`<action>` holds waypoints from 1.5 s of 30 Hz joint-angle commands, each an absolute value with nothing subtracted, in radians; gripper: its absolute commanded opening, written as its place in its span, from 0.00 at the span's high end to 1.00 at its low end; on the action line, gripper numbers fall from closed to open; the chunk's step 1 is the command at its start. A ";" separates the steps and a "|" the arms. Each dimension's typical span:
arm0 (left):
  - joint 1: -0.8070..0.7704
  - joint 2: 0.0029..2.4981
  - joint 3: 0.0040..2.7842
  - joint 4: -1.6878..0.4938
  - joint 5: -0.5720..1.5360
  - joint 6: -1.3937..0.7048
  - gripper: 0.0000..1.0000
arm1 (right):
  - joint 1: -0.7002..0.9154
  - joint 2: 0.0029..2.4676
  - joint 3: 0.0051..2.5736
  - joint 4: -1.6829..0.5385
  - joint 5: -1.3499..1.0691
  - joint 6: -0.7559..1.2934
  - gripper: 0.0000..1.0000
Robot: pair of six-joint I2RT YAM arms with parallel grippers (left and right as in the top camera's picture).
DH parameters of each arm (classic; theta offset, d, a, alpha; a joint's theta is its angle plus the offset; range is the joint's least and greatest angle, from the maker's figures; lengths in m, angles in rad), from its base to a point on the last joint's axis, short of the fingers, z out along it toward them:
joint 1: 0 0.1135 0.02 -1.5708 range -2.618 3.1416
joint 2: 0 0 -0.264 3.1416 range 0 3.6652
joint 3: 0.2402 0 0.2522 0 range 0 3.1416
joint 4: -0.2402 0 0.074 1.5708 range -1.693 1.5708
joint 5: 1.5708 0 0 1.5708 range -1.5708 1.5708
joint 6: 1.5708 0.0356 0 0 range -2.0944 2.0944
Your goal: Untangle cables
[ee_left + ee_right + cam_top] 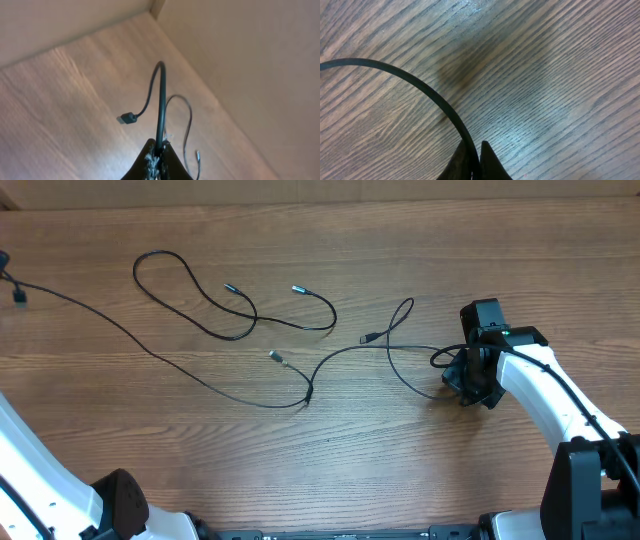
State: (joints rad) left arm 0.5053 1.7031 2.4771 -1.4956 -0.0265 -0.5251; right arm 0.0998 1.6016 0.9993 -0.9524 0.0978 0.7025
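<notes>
Right gripper (476, 152) first: my fingers are pinched tight on a cable (400, 73), low over the table (560, 60), and the cord curves away from the tips to my left. Seen from overhead, it leaves my fingers in two strands. One rises into a loop (403, 308) that ends in a plug (368, 338). The other runs further out to a meeting point (306, 392), where it comes together with a short plug end and the long cable (150, 352). Whether they are knotted there, merely laid over each other or parts of one branching cable I cannot tell. Beyond that lies a looped cable (160, 258), well apart from both my grips.

Left gripper (159, 152) sits off the overhead's edge. It is clamped just as tight on a cable end (161, 100), which arches above the fingers and down to an end plug (127, 119). I judge this to be the long cable's far end.

The step in hand looks like stretching out one cable, held in both grippers. The next move calls for laying the left end down on the table's left side and letting go, while my right gripper stays still.
</notes>
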 commanded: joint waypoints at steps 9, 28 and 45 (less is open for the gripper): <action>0.501 2.000 2.481 -1.690 -0.004 -0.474 0.96 | 0.100 1.580 1.000 -0.949 0.116 0.699 0.95; 0.425 2.059 1.990 -1.689 -0.101 -0.325 0.96 | 0.100 1.580 1.000 -0.957 0.116 0.699 0.96; 0.306 2.059 1.914 -1.489 0.598 0.081 0.65 | 0.100 1.580 1.000 -0.956 0.116 0.699 0.96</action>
